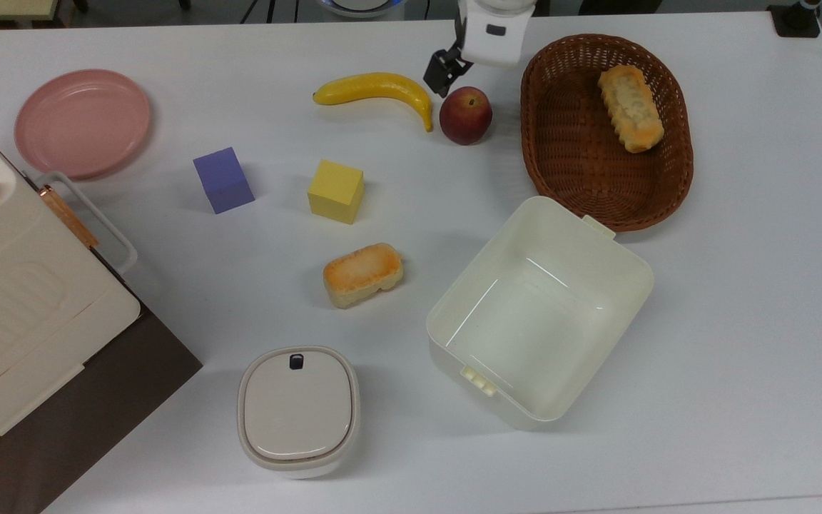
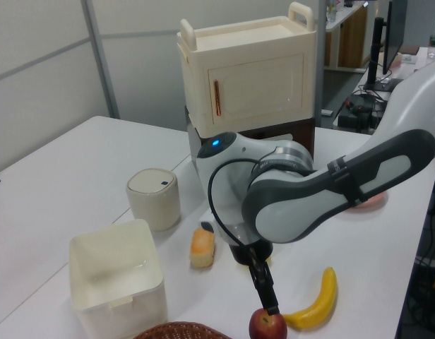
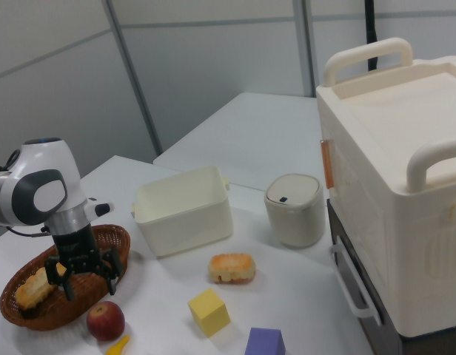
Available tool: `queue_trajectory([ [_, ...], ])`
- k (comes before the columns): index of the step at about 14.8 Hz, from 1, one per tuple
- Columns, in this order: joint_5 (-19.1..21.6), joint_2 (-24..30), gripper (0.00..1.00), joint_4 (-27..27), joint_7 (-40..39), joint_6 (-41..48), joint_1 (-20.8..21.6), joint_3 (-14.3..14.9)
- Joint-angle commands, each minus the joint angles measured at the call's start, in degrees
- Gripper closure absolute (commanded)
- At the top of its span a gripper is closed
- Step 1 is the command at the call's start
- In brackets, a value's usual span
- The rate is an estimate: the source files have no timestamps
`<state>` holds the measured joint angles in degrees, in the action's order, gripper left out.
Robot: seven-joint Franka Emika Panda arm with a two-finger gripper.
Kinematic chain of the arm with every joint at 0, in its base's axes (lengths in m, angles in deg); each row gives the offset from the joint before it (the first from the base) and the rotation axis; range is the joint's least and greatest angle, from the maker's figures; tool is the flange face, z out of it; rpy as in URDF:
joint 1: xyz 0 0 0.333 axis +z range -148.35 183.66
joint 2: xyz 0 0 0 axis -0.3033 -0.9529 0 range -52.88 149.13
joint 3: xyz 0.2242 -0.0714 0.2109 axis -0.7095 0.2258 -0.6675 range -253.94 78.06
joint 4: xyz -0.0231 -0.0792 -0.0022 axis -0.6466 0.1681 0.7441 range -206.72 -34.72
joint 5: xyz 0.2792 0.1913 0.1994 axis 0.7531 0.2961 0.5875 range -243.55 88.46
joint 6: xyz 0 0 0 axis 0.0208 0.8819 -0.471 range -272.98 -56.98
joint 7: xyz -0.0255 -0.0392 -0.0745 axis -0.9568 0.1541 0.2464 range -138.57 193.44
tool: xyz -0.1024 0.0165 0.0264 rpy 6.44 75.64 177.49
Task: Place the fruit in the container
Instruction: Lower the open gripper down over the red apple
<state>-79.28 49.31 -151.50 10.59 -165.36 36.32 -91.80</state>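
Observation:
The fruit (image 1: 466, 115) is a round dark-red ball with a yellowish blush, lying on the white table between the banana (image 1: 375, 88) and the wicker basket (image 1: 607, 132). My gripper (image 3: 91, 289) hovers just above the fruit (image 3: 106, 319), open, with a finger on each side and nothing between them. One black finger (image 1: 439, 72) shows in the top view, close to the fruit's upper left. In the left view a fingertip (image 2: 270, 301) hangs right over the fruit (image 2: 267, 326). The container (image 1: 539, 311), a cream-white square tub, stands empty below the basket in the top view.
A bread piece (image 1: 631, 107) lies in the basket. A yellow cube (image 1: 336, 190), purple cube (image 1: 223, 179), another bread piece (image 1: 362, 274), pink plate (image 1: 83, 123) and grey-lidded box (image 1: 298, 410) are spread across the table. A cream cabinet (image 1: 18, 307) fills the top view's left edge.

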Motion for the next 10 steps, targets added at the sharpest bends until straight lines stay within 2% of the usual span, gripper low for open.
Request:
queue_trajectory([
  [1,-0.6,-1.0,0.0,-0.8,-4.3,-1.0,1.6,0.7],
  [7,-1.3,-5.8,0.0,-0.8,-4.9,-3.5,2.9,0.5],
  [10,-3.4,-8.2,0.0,-0.8,-4.9,-5.5,2.9,0.5],
])
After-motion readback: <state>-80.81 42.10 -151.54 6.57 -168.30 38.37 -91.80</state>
